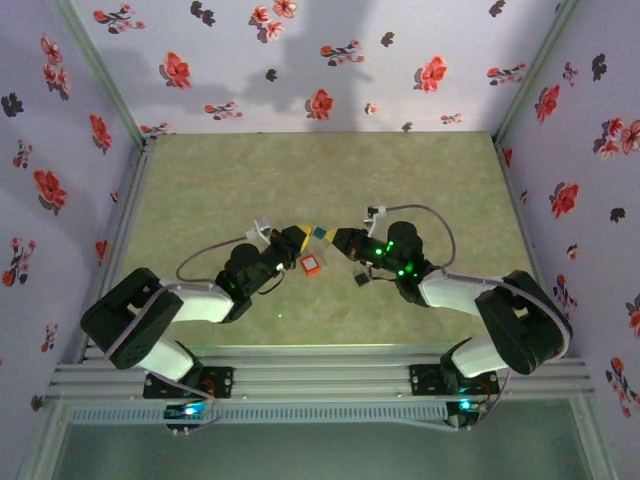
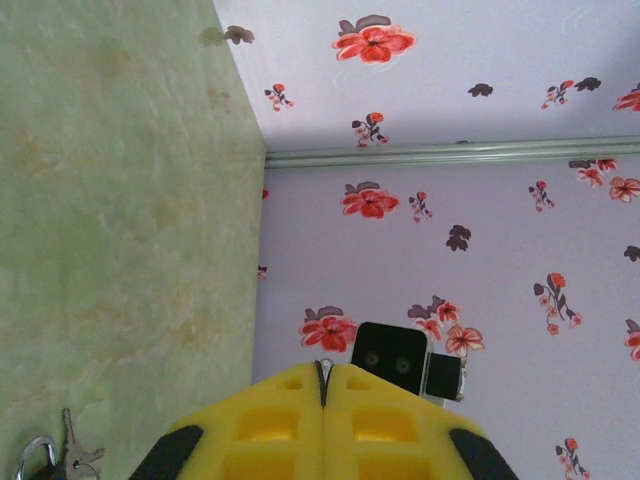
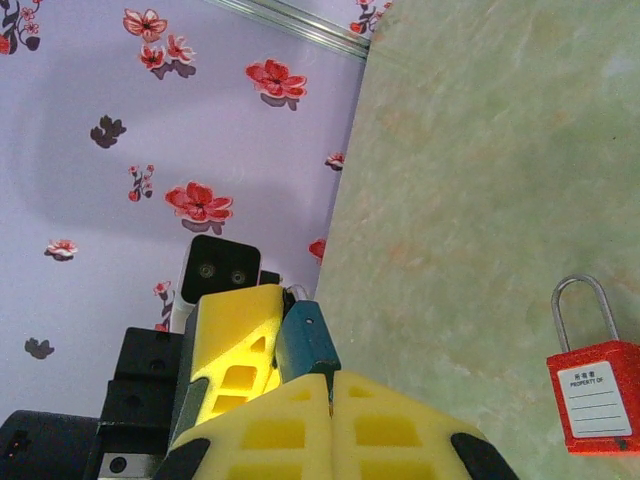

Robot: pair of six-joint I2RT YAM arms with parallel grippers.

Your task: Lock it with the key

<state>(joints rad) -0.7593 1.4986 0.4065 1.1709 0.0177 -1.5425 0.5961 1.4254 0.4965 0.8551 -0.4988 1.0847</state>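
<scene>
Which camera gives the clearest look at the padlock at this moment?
Right wrist: the lock lies close, its red body, pale label and shackle all readable. The top external view shows the lock as a small red square between the arms. The left wrist view has a metal loop beside keys; whether that is its shackle, I cannot tell.

The worktop (image 1: 330, 170) is a pale green matt surface, mottled with faint darker and yellowish blotches. A small red-orange padlock (image 1: 310, 264) lies flat on it, toward the near middle, with bare worktop all round it. In the right wrist view the padlock (image 3: 598, 395) shows its pale label face up, and its thin metal shackle points toward the top of that view across the worktop (image 3: 500, 150). In the left wrist view a silver padlock shackle (image 2: 35, 458) with small keys (image 2: 72, 452) beside it lies on the worktop (image 2: 120, 200), at the bottom left corner
</scene>
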